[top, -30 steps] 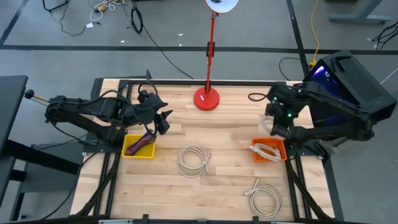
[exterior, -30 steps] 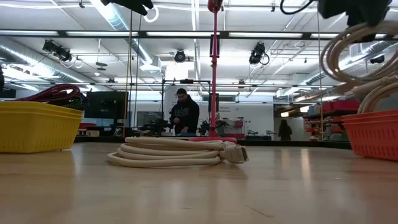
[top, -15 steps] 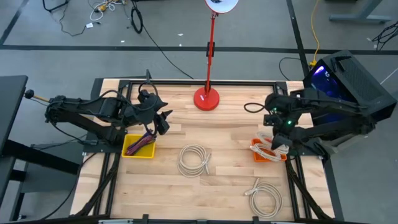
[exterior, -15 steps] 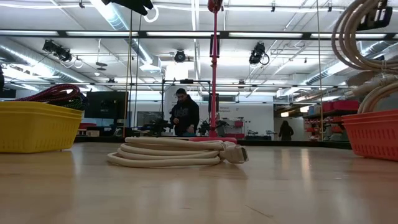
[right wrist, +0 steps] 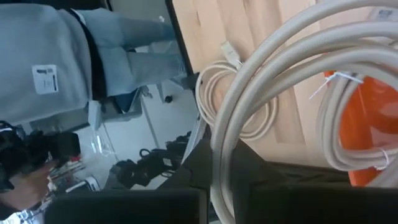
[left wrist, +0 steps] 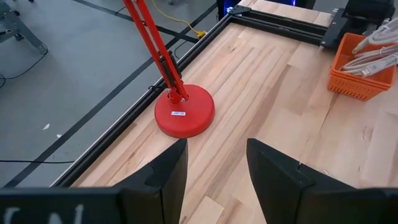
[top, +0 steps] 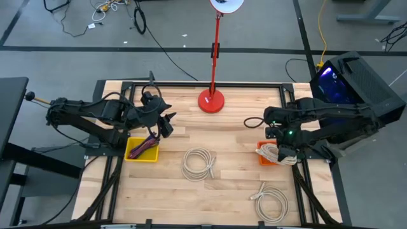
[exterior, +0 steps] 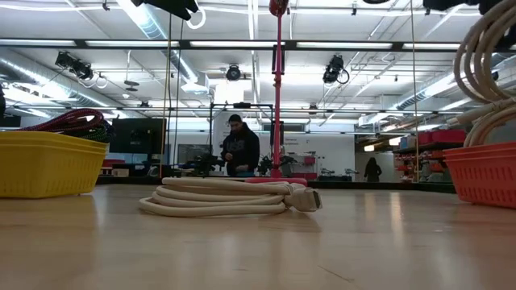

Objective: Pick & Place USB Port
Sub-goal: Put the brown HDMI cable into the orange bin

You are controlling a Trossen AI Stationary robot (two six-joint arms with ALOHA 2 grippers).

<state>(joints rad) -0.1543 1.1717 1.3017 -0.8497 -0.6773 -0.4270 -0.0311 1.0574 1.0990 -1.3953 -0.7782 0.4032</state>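
My right gripper (top: 278, 135) is shut on a coiled white USB cable (top: 272, 151) above the orange bin (top: 284, 159) at the table's right edge. In the low view the coil (exterior: 484, 64) hangs over the bin (exterior: 484, 173), where more white cable sticks out. A second white coil (top: 199, 162) lies flat mid-table, and a third (top: 270, 200) lies near the near edge. My left gripper (left wrist: 214, 168) waits open, in the air to the right of the yellow bin (top: 141, 151) of dark red cables. My right gripper pinches several strands of the white coil (right wrist: 219, 155) between its two fingers (right wrist: 186, 186), the strands running through the gap. The coil hangs in loops below the gripper over the orange bin (right wrist: 367, 124). Whether its lowest loops touch the bin's contents I cannot tell.
A red lamp base (top: 210, 100) with its upright pole stands at the far middle of the table. Black frame rails run along the table's edges. A person in grey (right wrist: 56, 62) stands beyond the near right corner. A white coil lies between the two bins.
My right gripper has moved toward the table's near edge and slightly left, carrying the white coil with it, still shut. The coil has swung along above the orange bin.
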